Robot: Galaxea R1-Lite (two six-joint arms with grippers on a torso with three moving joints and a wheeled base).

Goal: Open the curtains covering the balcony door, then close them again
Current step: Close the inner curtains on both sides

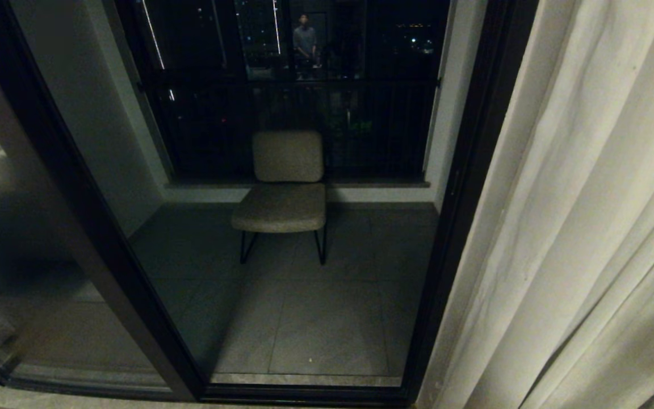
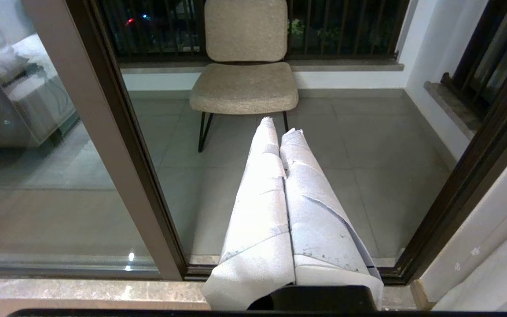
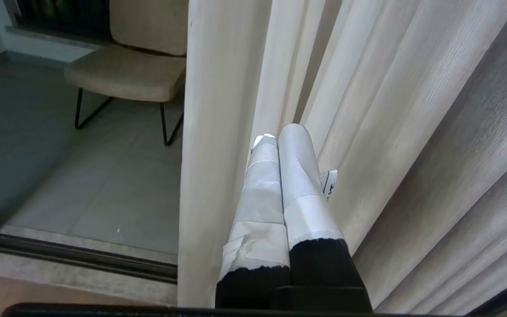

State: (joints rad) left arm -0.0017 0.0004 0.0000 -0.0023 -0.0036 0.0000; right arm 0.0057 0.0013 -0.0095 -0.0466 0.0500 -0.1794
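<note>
Curtains (image 1: 577, 227) bunched right of balcony door (image 1: 463, 187); chair (image 1: 284, 187) beyond.

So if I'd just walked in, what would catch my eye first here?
Probably the beige chair, alone on the dark balcony behind the balcony door. Next, the curtains, bunched in pale folds on the right, leaving the glass uncovered. In the wrist views, each pincer is wrapped in white tape and shut: the right pincer beside the curtain folds, the left pincer pointing at the chair.
</note>
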